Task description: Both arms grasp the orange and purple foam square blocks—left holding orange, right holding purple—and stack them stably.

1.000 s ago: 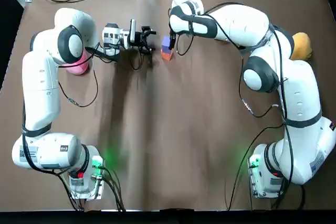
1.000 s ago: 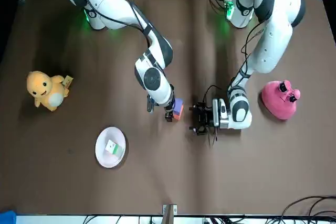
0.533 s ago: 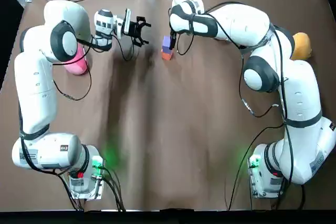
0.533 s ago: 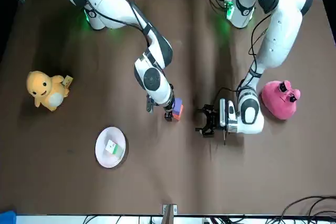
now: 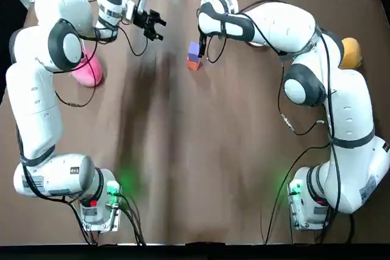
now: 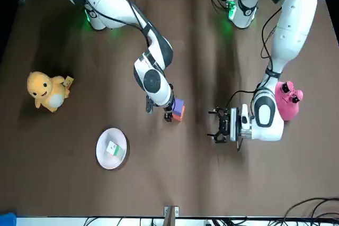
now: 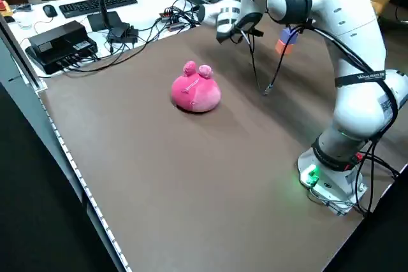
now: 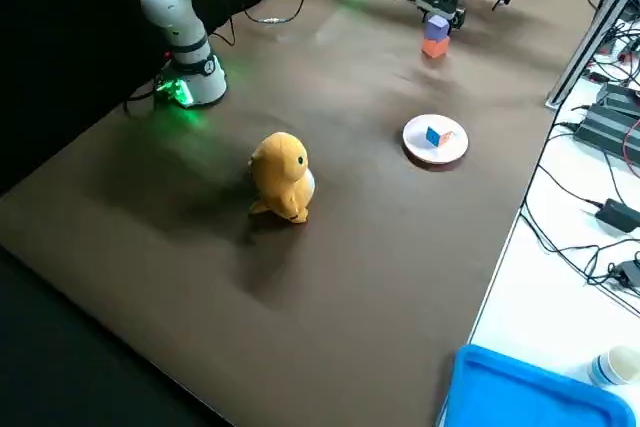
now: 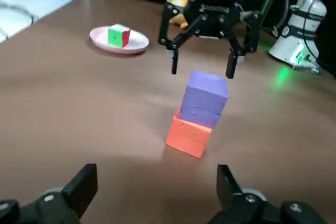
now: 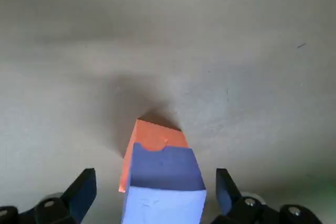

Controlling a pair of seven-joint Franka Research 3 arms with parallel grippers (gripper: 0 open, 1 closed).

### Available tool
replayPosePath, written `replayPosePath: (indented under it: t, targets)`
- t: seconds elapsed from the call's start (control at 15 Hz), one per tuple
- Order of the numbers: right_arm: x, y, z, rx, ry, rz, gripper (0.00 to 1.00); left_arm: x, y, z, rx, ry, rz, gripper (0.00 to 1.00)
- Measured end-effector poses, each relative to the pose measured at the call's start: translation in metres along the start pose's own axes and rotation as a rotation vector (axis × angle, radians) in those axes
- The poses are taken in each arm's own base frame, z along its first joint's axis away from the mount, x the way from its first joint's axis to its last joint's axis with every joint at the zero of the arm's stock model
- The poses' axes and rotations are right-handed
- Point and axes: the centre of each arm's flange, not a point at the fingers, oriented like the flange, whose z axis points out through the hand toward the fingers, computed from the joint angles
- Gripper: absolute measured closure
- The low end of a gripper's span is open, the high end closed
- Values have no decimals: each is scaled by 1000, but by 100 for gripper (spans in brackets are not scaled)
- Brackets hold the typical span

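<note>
Fingers spread and empty on both; left gripper has backed off to 10 o'clock of the stack; right gripper straddles the purple block atop the orange block at the table's 12 o'clock; stacking looks done.

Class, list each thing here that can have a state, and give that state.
purple block, resting on the orange block, slightly offset, ungripped.
orange block, flat on the table, ungripped.
right tool, open, at the purple block, not clamping it.
left tool, open, empty, clear of both blocks.
colourful cube, sitting on the white plate.
</note>
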Motion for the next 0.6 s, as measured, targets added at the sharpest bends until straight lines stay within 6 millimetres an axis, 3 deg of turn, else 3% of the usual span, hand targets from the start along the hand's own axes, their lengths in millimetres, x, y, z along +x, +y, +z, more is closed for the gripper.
replayPosePath:
  t: [0.13,0.2,0.4,0.6]
  targets:
    - [0,1,-1,-9,7,-1,0,21,1,-16,4,-48,-98,0]
    - [1,2,-1,-18,15,-1,0,43,5,-27,13,-88,-210,0]
    - [4,2,-1,-33,28,3,0,67,15,-42,34,-164,-403,0]
    - [11,-8,-18,-18,16,1,0,89,23,-67,95,-268,-590,0]
